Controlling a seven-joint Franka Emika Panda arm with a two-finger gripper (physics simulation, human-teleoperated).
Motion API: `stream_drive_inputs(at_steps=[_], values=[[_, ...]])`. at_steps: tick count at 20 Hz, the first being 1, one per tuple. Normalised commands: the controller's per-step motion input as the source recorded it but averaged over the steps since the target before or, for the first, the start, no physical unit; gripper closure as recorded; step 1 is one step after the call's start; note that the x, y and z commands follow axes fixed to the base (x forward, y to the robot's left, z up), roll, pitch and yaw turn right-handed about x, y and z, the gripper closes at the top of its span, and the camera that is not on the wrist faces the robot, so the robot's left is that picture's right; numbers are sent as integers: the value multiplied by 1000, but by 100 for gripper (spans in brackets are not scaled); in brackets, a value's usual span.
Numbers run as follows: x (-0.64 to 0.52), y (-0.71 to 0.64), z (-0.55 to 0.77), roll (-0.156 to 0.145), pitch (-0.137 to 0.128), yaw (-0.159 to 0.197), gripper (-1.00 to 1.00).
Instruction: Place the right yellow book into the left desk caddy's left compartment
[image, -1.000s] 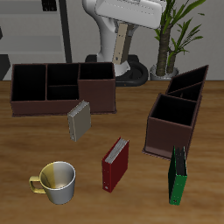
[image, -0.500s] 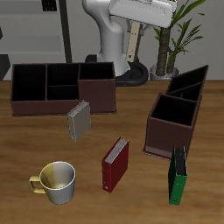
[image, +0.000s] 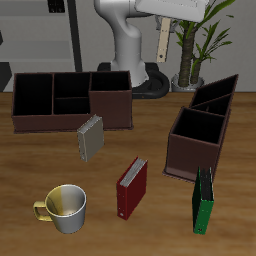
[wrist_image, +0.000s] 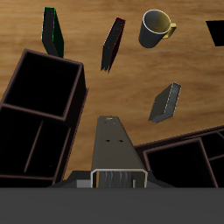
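My gripper is shut on the right yellow book, a tan-grey hardcover that hangs upright, high above the table's back. In the wrist view the book juts out from between the jaws of the gripper. The left desk caddy, dark maroon with black insides, stands below and nearer the front than the gripper. It also shows in the wrist view. A second tan-grey book stands on the table before the other caddy.
A red book and a green book stand near the table's front. A cream mug sits at the front edge. A potted plant stands at the back, close to the gripper.
My gripper has carried the held book sideways along the table's back, toward the plant and the left caddy's side, and slightly higher. Everything on the table is unmoved.
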Motion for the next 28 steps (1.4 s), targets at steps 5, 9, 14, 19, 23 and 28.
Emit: stream_drive_inputs(at_steps=[5, 9, 14, 19, 23, 28], values=[[-220, 343, 2, 67, -7, 38, 100], [-240, 360, -3, 52, -16, 47, 100], [-152, 248, -128, 50, 8, 33, 100], [-170, 268, -149, 59, 16, 26, 100], [-208, 336, -162, 60, 18, 35, 100], [17, 264, -156, 48, 49, 8, 100]])
